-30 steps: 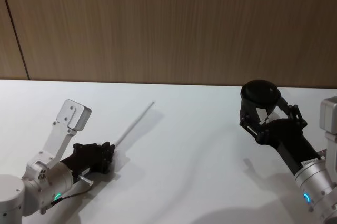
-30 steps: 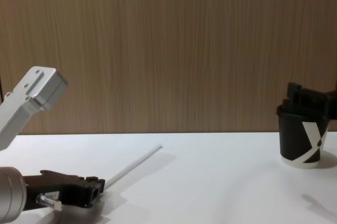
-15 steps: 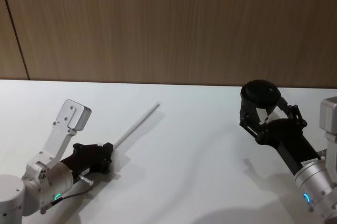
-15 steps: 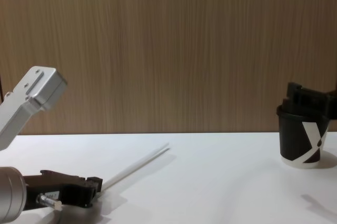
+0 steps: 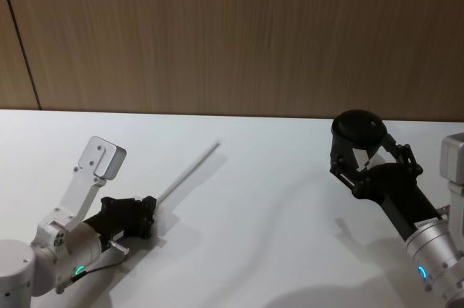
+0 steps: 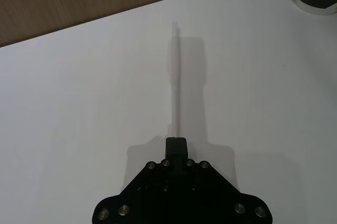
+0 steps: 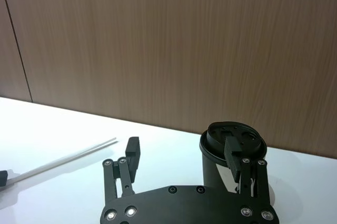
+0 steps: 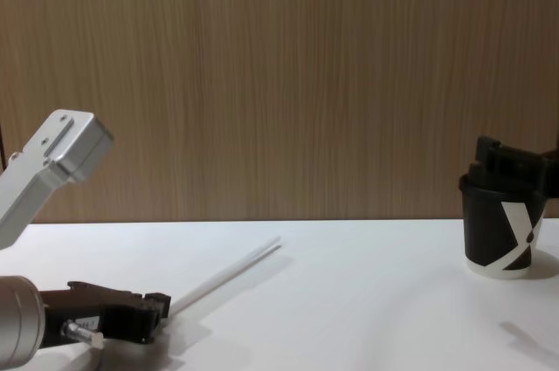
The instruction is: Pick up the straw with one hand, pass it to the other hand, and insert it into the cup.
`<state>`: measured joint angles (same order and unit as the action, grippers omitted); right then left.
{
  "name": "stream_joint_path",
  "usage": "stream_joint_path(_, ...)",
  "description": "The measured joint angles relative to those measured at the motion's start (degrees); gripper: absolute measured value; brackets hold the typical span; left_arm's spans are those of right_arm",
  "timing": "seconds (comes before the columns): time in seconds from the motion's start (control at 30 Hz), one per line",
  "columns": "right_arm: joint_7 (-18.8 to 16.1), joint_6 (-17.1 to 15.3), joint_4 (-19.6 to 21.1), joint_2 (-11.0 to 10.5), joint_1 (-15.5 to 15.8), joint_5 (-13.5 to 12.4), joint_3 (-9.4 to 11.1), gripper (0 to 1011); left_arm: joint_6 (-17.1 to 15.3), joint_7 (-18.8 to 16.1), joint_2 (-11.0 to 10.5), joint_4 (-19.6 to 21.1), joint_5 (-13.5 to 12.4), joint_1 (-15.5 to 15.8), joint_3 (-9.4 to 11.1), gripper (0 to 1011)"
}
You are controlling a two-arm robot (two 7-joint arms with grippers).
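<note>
Head view: left gripper [image 5: 149, 205], near left, clamped on one end of the thin, straight white straw [image 5: 187, 172], which slants far-right; right gripper [image 5: 365, 153] spread wide at the black lidded paper cup [image 5: 357, 127], right; smooth white table [image 5: 268, 199].

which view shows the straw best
The left wrist view: the straw shows full length and close, straight out from the left end effector shut on one end. The head and chest views show it thinner and slanted; the right wrist view shows it farther off, past the right end effector.
</note>
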<state>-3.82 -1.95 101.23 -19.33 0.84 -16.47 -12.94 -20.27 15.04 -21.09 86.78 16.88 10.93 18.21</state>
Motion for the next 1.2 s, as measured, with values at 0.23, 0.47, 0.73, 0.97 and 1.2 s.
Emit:
stream_joint_path(0.23, 0.00, 0.00, 0.00, 0.00, 0.00, 0.00, 0.00, 1001, -0.08, -0.04, 0.26, -0.32, -0.89, 0.75, 0.47, 0)
stream_joint_path(0.47, 0.00, 0.00, 0.00, 0.00, 0.00, 0.00, 0.00, 1001, 0.80, -0.28, 0.19, 0.11, -2.37, 1.44, 0.98, 0)
stream_joint_path(0.73, 0.00, 0.00, 0.00, 0.00, 0.00, 0.00, 0.00, 1001, 3.50, -0.22, -0.75, 2.13, -4.48, 1.78, 1.38, 0)
stream_joint_path(0.97, 0.00, 0.00, 0.00, 0.00, 0.00, 0.00, 0.00, 1001, 6.19, 0.55, -1.77, 3.81, -5.47, 1.45, 1.30, 0)
stream_joint_path(1.2, 0.00, 0.00, 0.00, 0.00, 0.00, 0.00, 0.00, 1001, 10.08, 2.00, -3.13, 5.66, -6.33, 0.99, 0.84, 0)
